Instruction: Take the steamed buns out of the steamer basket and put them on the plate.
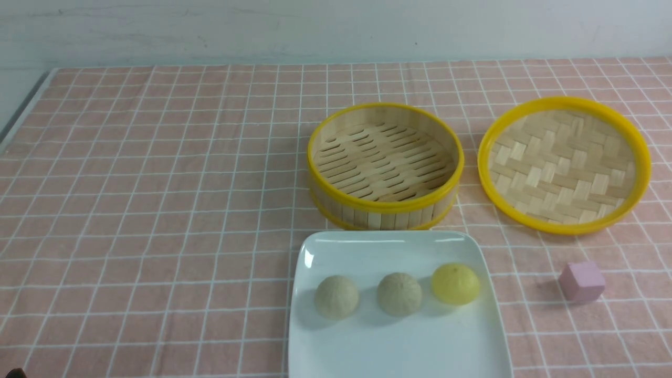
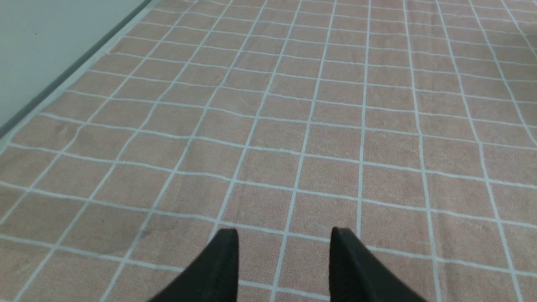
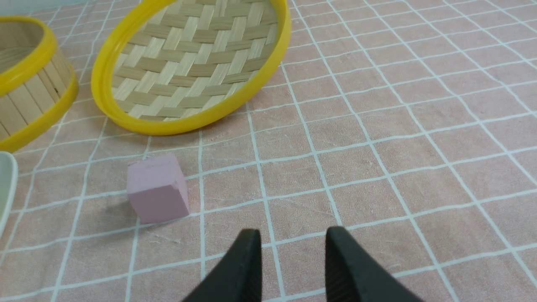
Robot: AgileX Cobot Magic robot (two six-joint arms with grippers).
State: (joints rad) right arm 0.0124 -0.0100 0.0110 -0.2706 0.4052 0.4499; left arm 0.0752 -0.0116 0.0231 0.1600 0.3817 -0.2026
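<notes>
Two pale beige steamed buns (image 1: 336, 297) (image 1: 399, 294) lie side by side on the white plate (image 1: 367, 247) near the front of the table, with a bright yellow bun (image 1: 455, 284) to their right. Behind the plate stands the steamer basket (image 1: 385, 206), with nothing inside it; its wall (image 3: 29, 90) and the plate's rim (image 3: 9, 184) also show in the right wrist view. My left gripper (image 2: 284, 233) is open over bare cloth. My right gripper (image 3: 293, 233) is open too, over cloth near the pink cube. Neither arm shows in the front view.
The flat woven lid (image 1: 564, 164) lies right of the basket, also visible as a lid (image 3: 191, 63) in the right wrist view. A small pink cube (image 1: 581, 282) (image 3: 157, 193) sits right of the plate. The checked pink tablecloth (image 1: 157, 184) reaches the table's left edge (image 2: 63, 79).
</notes>
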